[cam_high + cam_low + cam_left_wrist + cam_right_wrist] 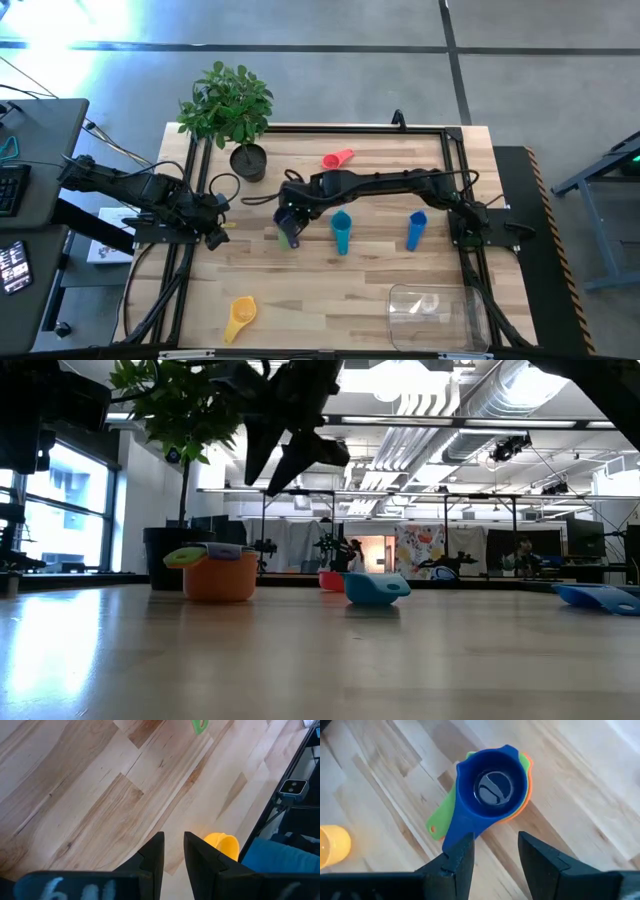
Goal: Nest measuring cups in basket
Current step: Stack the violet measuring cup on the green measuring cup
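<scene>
A nested stack of measuring cups stands on the table left of centre: a blue cup (492, 787) sits inside a green one (442, 817), which sits inside an orange one (220, 580). My right gripper (496, 837) hangs open above the stack (289, 236), clear of it. A teal cup (341, 232), a blue cup (416, 230), a pink cup (338, 159) and a yellow cup (240, 318) lie singly on the wood. The clear basket (435, 310) stands at the near right. My left gripper (173, 852) waits over the left edge, its fingers a little apart with nothing between them.
A dark plant pot (248, 160) with a leafy plant (226, 102) stands at the far left. Black frame rails (460, 180) run along the table's sides. Bare wood lies between the stack and the basket.
</scene>
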{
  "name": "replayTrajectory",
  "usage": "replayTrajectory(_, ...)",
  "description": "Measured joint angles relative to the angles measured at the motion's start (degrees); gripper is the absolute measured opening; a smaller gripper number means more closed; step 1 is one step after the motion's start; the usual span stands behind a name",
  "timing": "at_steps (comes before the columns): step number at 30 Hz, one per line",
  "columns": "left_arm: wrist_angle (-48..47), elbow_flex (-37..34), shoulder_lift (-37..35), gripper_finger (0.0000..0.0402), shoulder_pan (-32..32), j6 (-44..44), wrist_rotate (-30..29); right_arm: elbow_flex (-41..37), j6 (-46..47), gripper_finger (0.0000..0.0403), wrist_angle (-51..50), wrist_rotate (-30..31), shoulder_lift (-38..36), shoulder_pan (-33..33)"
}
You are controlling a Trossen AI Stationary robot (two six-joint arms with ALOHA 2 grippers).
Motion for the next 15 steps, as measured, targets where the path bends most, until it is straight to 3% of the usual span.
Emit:
replayTrajectory(6,0.01,0.01,0.00,0.0062,-0.01,-0.01,0.01,-7.13,-1.32,0.0142,7.31,-5.44,-0.78,-0.86)
replayTrajectory(15,0.16,0.01,-0.01,0.0062,-0.01,0.00,0.00,-29.56,2.45,0.0142,33.20,-9.76,-12.36,-1.61)
